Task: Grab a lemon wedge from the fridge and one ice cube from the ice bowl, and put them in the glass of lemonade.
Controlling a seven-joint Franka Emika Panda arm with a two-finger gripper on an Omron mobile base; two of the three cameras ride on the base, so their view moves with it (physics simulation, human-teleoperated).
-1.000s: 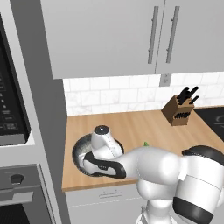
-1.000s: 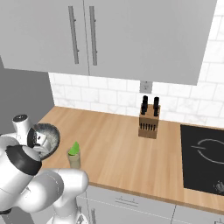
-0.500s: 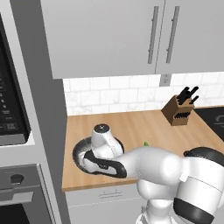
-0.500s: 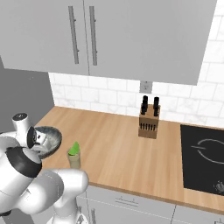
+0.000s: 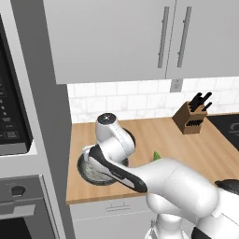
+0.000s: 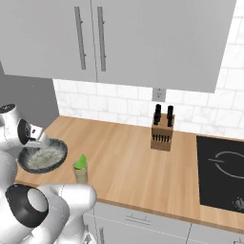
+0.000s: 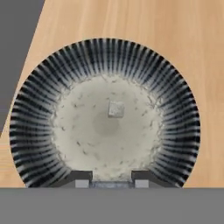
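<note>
The ice-cube step is in hand: the gripper (image 7: pixel 108 183) hangs over the ice bowl (image 7: pixel 35 131), fingers closed on an ice cube. Next it must carry the ice cube (image 7: pixel 116 109) to the glass.

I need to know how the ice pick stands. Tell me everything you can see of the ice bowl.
The ice bowl is round and shallow, with a dark rim streaked in pale radial lines and a pale, speckled, ceramic-looking inside. It sits upright on the wooden counter near its left end, beside the glass. One small pale cube lies near its middle. The gripper hangs above, looking straight down into it; its tips hold another cube, clear of the bowl.
</note>
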